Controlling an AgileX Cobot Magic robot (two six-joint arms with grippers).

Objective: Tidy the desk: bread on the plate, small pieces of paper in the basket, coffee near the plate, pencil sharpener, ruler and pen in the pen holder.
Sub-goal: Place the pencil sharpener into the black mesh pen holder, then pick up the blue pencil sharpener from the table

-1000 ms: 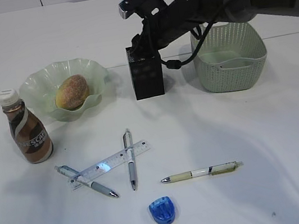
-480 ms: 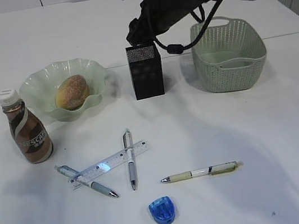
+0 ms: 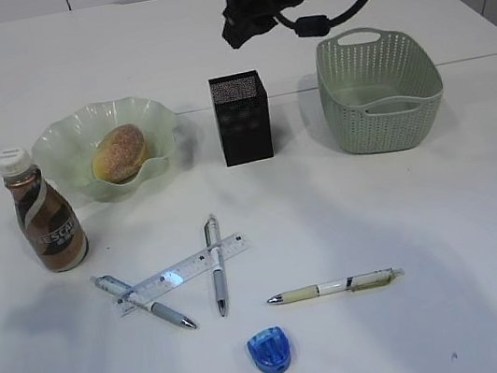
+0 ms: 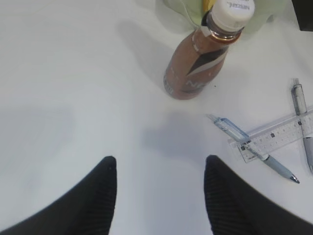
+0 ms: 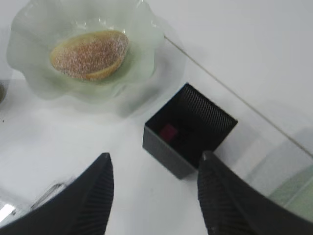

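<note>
Standing by the white counter (image 3: 446, 240) here. The right arm's jaws (image 5: 154, 169) hang high up with a clear gap between the two black fingers and nothing in them. Right below that gap is the black mesh pen holder (image 3: 241, 117), open top facing up, and the right wrist view shows a small red thing (image 5: 168, 131) down inside it, which you can't see from the exterior view. I can't tell what it is. Up and left of those jaws sits the bread (image 3: 118, 153) in the wavy green plate (image 3: 60, 141). The basket (image 3: 380, 90) is just right of the holder and looks empty.

The left jaws (image 4: 159, 169) are also parted and holding nothing, hovering over bare counter. Just ahead of them stands the coffee (image 4: 203, 54), upright, beside the plate. Ahead and to their right are a blue-grey pen (image 4: 254, 152) and the clear ruler (image 4: 279, 139), which lies under it.

Count: three pens in all, the blue-grey one, a silver pen (image 3: 215, 266) crossing the ruler, and a cream pen (image 3: 335, 286) lying apart, plus one ruler, one blue pencil sharpener (image 3: 270, 351), one bottle, one bun. Only the exterior view shows the sharpener and the cream pen. Nothing blocks the holder's mouth.
</note>
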